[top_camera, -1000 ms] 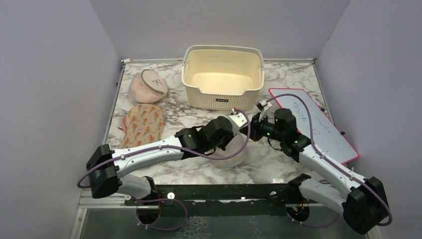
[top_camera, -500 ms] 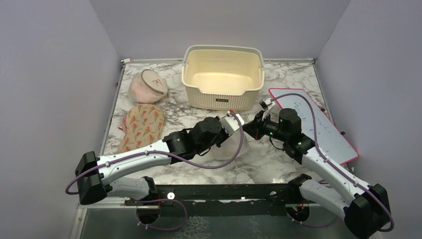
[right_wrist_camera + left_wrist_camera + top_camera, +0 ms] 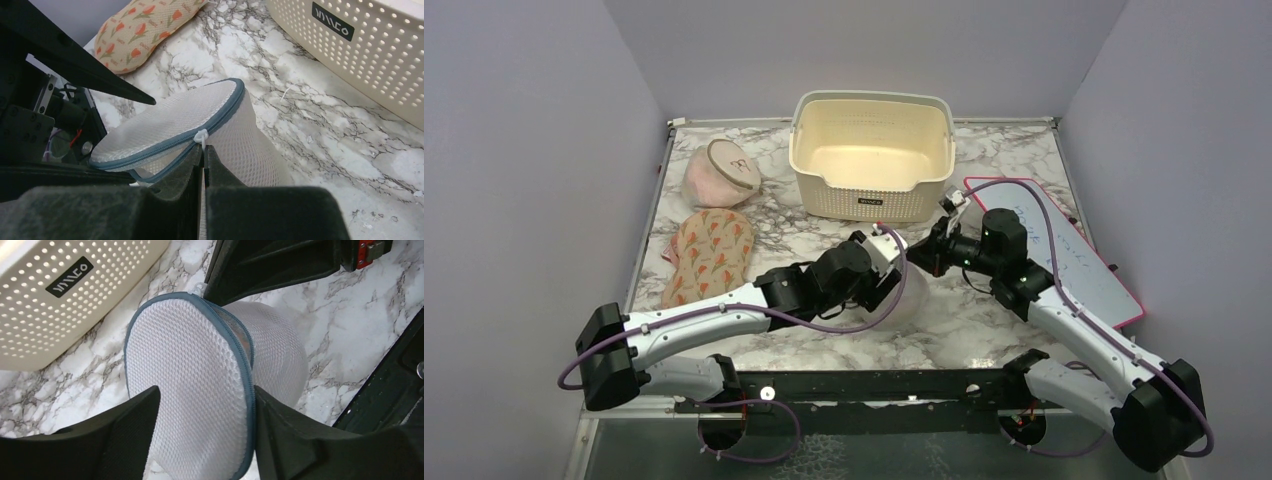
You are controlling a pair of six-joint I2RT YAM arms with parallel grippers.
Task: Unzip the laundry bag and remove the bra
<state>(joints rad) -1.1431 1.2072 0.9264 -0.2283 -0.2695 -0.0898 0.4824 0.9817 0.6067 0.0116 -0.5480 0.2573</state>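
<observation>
The white mesh laundry bag (image 3: 911,298) with its grey zip rim stands on the marble between both arms. In the left wrist view the bag's (image 3: 190,390) lid stands on edge between the fingers of my left gripper (image 3: 205,397). That gripper is open: the right finger touches the zip rim and the left finger stands off the mesh. My right gripper (image 3: 204,150) is shut on the white zip pull (image 3: 201,136) at the rim. The lid (image 3: 165,125) is lifted and a gap shows under it. The bra is hidden.
A cream perforated basket (image 3: 871,155) stands at the back centre. A pinkish round bag (image 3: 721,172) and a floral mitt (image 3: 709,252) lie at the left. A pink-edged whiteboard (image 3: 1074,262) lies at the right, under the right arm.
My left gripper was shut and has opened around the bag's lid. The left arm pulled back to the left. The right gripper has shifted slightly, still pinching the zip pull.
</observation>
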